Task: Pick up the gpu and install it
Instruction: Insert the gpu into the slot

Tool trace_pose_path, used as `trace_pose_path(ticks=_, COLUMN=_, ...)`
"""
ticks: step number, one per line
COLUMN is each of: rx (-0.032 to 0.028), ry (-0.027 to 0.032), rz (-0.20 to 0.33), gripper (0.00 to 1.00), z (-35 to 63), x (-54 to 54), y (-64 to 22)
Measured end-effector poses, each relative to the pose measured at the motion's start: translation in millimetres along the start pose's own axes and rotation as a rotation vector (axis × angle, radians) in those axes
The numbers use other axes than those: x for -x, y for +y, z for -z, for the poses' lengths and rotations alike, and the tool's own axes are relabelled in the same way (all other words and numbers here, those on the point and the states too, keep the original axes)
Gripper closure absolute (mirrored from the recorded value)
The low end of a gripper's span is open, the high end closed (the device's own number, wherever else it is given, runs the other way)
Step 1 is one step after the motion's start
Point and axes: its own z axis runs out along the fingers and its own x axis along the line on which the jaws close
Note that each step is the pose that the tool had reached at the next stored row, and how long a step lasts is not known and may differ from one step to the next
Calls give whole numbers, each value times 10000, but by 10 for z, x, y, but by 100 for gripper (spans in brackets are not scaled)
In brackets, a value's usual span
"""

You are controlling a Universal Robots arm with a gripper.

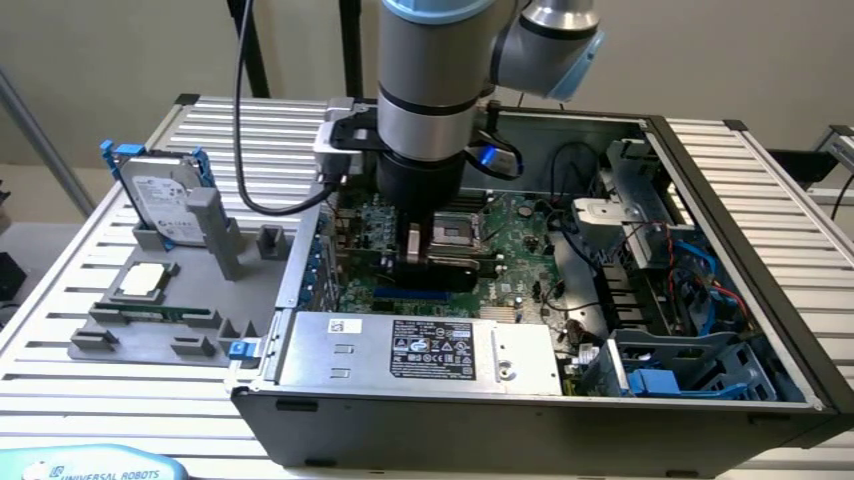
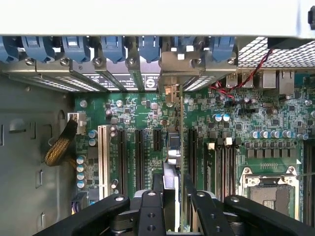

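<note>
The gpu (image 2: 180, 147) stands on edge between my fingers in the wrist view, over the black expansion slots of the green motherboard (image 2: 236, 113). Its silver bracket (image 2: 171, 73) sits up against the case's rear slot openings. My gripper (image 2: 173, 209) is shut on the card, one black finger (image 2: 150, 211) on each side of it. In the exterior view the gripper (image 1: 434, 262) reaches down inside the open computer case (image 1: 747, 180), with the card's black body (image 1: 447, 272) low over the motherboard (image 1: 521, 250) beside the processor socket (image 1: 461, 228).
A power supply (image 1: 427, 350) lies along the case's near side, with cables and drive bays (image 1: 667, 280) on the exterior view's right. Outside the case, a grey fixture (image 1: 174, 320) holds a hard drive in a blue frame (image 1: 167, 205) and a square processor chip (image 1: 144, 280). A white slot (image 2: 103, 157) is nearby.
</note>
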Motion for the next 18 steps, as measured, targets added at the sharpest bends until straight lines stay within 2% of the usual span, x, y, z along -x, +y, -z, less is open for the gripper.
trace_pose_path(ticks=6, rx=1, ry=1, rz=0, gripper=73, z=-13, x=11, y=20)
trace_pose_path(ticks=18, rx=1, ry=3, rz=0, gripper=73, z=-100, x=31, y=24)
